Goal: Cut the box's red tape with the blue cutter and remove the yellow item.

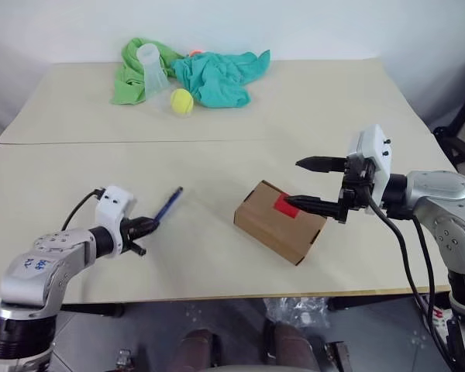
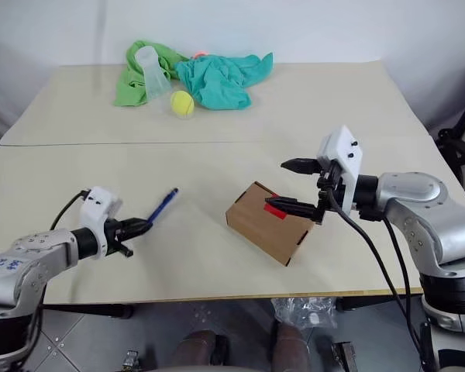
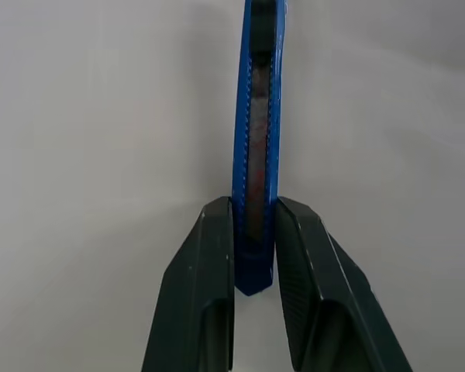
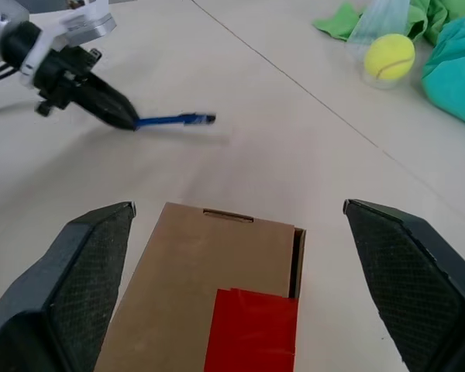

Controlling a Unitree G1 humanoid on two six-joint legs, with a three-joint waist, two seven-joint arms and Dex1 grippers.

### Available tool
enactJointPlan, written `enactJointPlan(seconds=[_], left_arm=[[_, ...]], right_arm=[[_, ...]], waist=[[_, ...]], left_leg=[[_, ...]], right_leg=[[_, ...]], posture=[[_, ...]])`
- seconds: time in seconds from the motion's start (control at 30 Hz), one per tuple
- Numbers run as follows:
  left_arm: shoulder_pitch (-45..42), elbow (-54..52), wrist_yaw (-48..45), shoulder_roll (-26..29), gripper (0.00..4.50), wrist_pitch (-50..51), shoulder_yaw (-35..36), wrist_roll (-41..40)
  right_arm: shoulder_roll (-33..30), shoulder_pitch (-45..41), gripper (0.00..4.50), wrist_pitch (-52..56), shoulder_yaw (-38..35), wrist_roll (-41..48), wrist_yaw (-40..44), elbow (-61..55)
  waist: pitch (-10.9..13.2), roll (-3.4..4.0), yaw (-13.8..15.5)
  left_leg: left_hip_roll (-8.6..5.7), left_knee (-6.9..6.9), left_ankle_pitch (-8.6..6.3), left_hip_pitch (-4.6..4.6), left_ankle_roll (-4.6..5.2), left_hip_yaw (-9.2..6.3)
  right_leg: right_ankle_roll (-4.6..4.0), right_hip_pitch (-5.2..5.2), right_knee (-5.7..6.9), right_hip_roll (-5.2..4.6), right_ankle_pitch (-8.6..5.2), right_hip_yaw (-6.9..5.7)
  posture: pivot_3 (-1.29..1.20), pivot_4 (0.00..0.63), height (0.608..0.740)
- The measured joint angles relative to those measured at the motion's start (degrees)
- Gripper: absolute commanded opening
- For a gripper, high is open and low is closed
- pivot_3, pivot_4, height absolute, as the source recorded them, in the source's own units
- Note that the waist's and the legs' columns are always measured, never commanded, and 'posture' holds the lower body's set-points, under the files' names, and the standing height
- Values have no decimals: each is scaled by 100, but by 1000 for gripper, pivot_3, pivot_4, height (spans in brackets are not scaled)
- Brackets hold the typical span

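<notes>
The brown box (image 1: 273, 226) lies closed on the table at the right of the middle, with the red tape (image 1: 286, 205) across its top edge. My right gripper (image 1: 294, 183) hovers open just above the box's taped end, one finger on each side of the tape in the right wrist view (image 4: 252, 329). My left gripper (image 1: 143, 227) is at the left, a little above the table, shut on the tail of the blue cutter (image 1: 169, 204), which points away toward the table's far side, slanting right. The left wrist view has both pads clamped on the cutter (image 3: 256, 155). The yellow item is hidden.
At the table's far side lie a green cloth (image 1: 128, 77), a teal cloth (image 1: 217, 77), a tipped clear plastic cup (image 1: 152, 68) and a greenish-yellow tennis ball (image 1: 181, 101). A seam (image 1: 217, 141) runs across the table. Open tabletop lies between the cutter and the box.
</notes>
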Motion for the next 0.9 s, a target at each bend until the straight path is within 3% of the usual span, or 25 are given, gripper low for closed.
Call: enactJointPlan(seconds=[0.2, 0.33, 0.5, 0.6, 0.9], left_arm=[[592, 79, -1639, 765, 437, -1691, -65, 109], [615, 498, -2458, 869, 437, -2981, -130, 352], [409, 733, -2867, 879, 437, -4074, -578, 861], [239, 924, -2938, 806, 437, -4608, -911, 1234], [196, 1153, -3185, 791, 437, -5496, -1347, 1638]], right_arm=[[17, 140, 4500, 34, -12, 145, -129, -243], [12, 98, 4500, 182, 119, 192, -173, -563], [63, -231, 4500, 334, 874, 32, -322, -1004], [221, -558, 3903, 356, 1599, -353, -430, -1121], [575, -1067, 627, 145, 3631, -1736, -417, -1126]], waist=[[12, 21, -4], [16, 28, 1], [18, 30, -14], [17, 30, -31], [17, 30, -98]], left_leg=[[2, -14, 1, 0, 7, 6], [5, -21, 3, -1, 19, 7], [4, -38, 5, -2, 28, 12], [0, -41, 6, -2, 32, 15], [-4, -47, 7, -2, 40, 18]], right_leg=[[-2, -6, -9, -3, -1, -1], [-4, -10, -11, -2, -2, -2], [-4, -17, -13, -2, -2, -4], [-4, -18, -13, -1, -2, -4], [-4, -22, -12, -1, -2, -13]], posture=[[0, 150, 740], [0, 150, 740], [0, 150, 740], [0, 150, 740], [0, 150, 740]])
